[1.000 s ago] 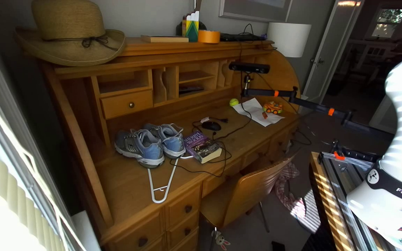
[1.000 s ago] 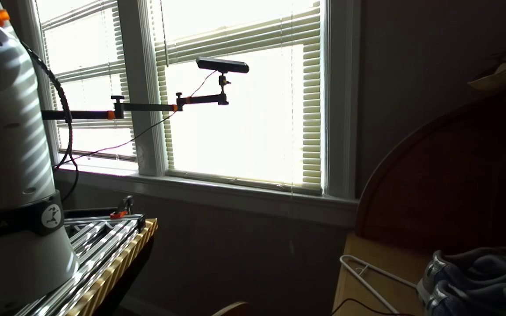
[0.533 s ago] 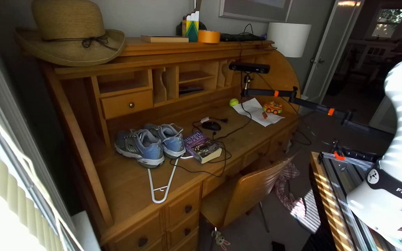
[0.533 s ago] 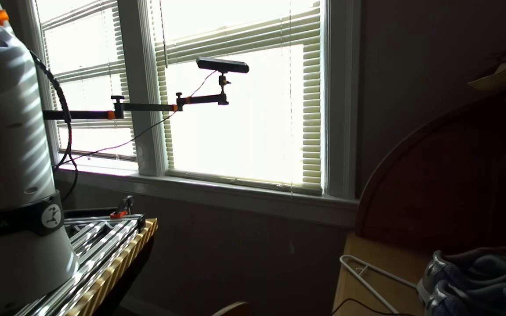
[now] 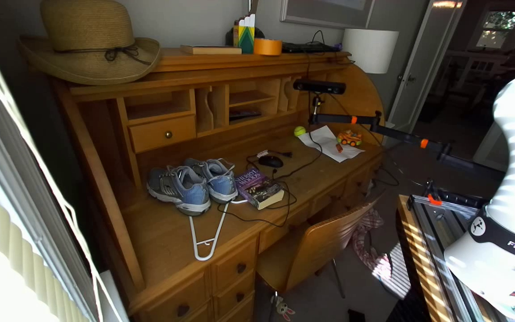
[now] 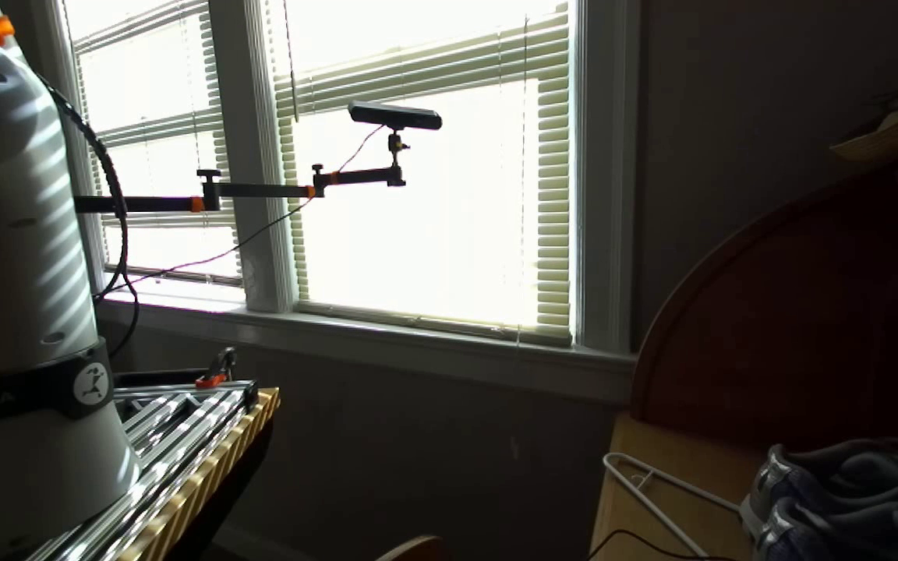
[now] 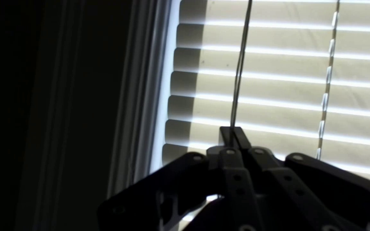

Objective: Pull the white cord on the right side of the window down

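Your Robotiq gripper pinches the white cord.
Your fingers nearly meet, the cord running between their tips in front of the window's slatted blind.

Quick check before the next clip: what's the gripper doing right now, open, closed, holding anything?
Gripper: closed, holding the white cord, which runs down into its grip in the wrist view.

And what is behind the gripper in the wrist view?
The slatted blind, showing around the gripper and through its gaps. It clamps the white cord; what it covers of both is hidden.
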